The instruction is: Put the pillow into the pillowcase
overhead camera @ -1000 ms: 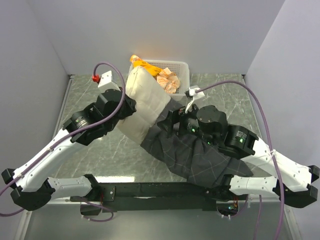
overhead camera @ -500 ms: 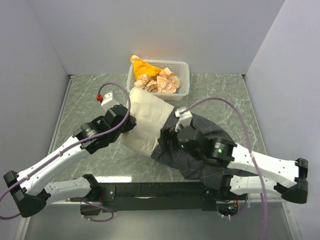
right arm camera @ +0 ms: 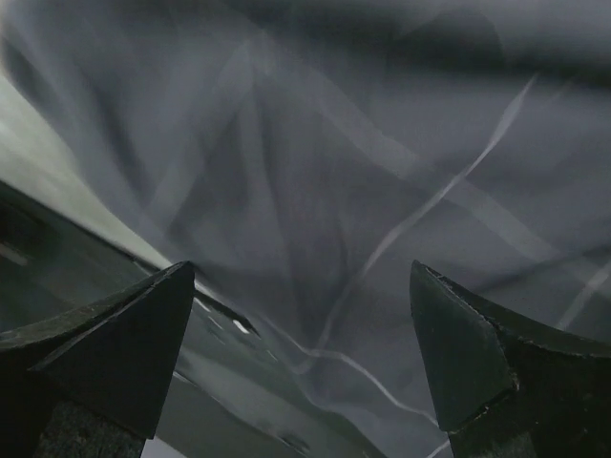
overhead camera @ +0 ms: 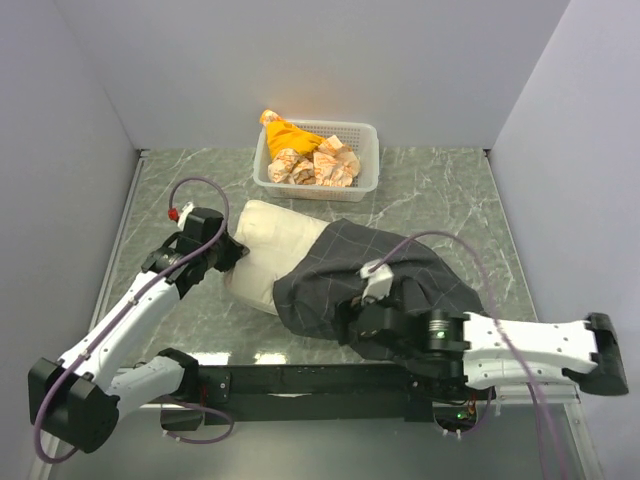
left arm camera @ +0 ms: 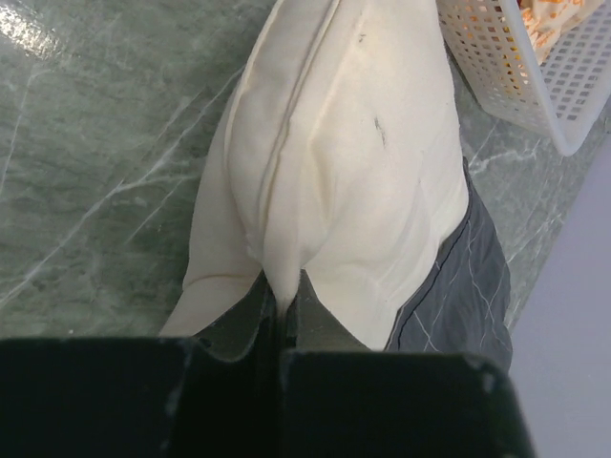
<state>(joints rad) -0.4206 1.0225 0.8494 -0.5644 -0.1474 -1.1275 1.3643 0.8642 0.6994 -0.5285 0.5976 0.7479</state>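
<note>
We see our left gripper point(left arm camera: 283, 310) pinched tight on the cream pillow's point(left arm camera: 353, 143) left edge. Our right gripper point(right arm camera: 304, 353) gapes wide and empty, the checked pillowcase point(right arm camera: 382, 143) just ahead.

My left arm point(overhead camera: 112, 335) reaches forward and slightly right from its base. The left gripper point(left arm camera: 282, 291) has its fingers pinched tight on a fold of the pillow point(left arm camera: 353, 143). My right arm point(overhead camera: 520, 340) lies low, stretched leftward along the near edge. The right gripper point(right arm camera: 301, 286) points left and down with fingers spread wide.
</note>
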